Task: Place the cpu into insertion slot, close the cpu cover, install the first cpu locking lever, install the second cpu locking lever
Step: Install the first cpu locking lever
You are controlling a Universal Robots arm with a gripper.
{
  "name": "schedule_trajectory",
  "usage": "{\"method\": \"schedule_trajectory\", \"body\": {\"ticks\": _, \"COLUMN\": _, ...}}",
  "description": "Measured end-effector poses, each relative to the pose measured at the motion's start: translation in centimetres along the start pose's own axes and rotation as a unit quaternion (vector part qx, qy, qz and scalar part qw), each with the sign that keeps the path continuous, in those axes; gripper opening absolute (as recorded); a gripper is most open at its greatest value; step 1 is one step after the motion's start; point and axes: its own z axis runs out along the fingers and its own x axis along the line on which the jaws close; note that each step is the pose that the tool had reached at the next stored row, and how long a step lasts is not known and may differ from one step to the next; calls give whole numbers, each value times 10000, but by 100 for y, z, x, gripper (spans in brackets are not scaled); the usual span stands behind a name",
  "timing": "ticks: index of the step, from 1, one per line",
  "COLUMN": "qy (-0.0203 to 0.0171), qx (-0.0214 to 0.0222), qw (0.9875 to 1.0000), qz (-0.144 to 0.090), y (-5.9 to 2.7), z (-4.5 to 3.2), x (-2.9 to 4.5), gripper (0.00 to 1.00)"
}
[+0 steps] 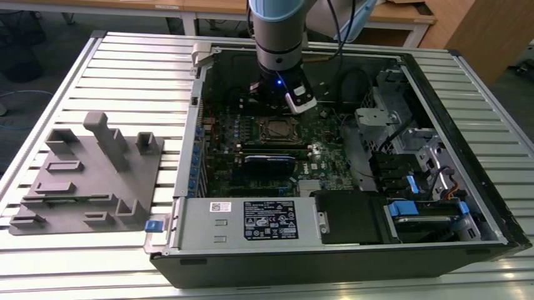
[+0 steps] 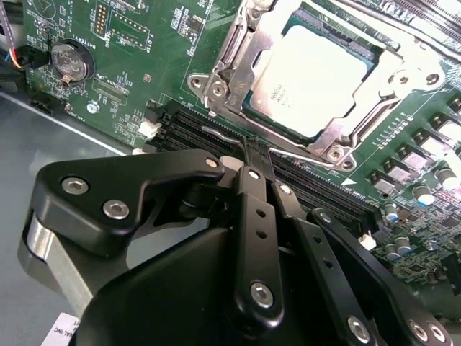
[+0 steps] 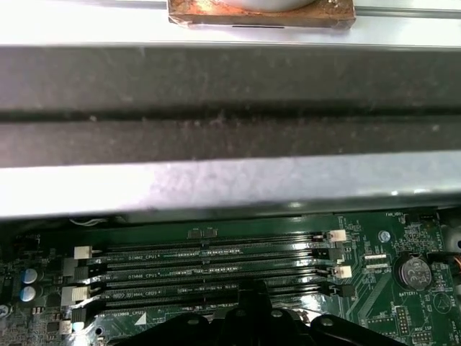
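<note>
Two black fingers of the gripper [image 2: 256, 148] are drawn together, with no gap showing between them; whether they pinch anything I cannot tell. Their tips stand at a thin metal locking lever [image 2: 302, 155], which runs along the near edge of the insertion slot [image 1: 273, 129], just above the long black memory slots [image 2: 317, 191]. Inside the insertion slot the cpu [image 2: 313, 76] lies flat, its silver top showing. Around it, the cpu cover [image 2: 392, 68] lies closed on the insertion slot. Off to the side of the insertion slot, the green motherboard [image 2: 137, 43] carries a round coin battery [image 2: 72, 61].
</note>
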Motion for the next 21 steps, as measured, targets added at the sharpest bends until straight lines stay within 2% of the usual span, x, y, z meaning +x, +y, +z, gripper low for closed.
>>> {"method": "schedule_trajectory", "body": {"ticks": 6, "qy": -5, "qx": 2, "qw": 10000, "qz": 19, "y": 14, "z": 9, "x": -20, "gripper": 10}}
{"method": "schedule_trajectory", "body": {"ticks": 11, "qy": -29, "qx": 13, "qw": 9999, "qz": 113, "y": 20, "z": 17, "x": -52, "gripper": 10}}
{"method": "schedule_trajectory", "body": {"ticks": 15, "qy": -81, "qx": 42, "qw": 9994, "qz": 326, "y": 20, "z": 20, "x": -54, "gripper": 10}}
{"method": "schedule_trajectory", "body": {"ticks": 19, "qy": -153, "qx": 80, "qw": 9979, "qz": 616, "y": 19, "z": 22, "x": -54, "gripper": 10}}
{"method": "schedule_trajectory", "body": {"ticks": 21, "qy": -170, "qx": 89, "qw": 9975, "qz": 684, "y": 19, "z": 22, "x": -54, "gripper": 10}}
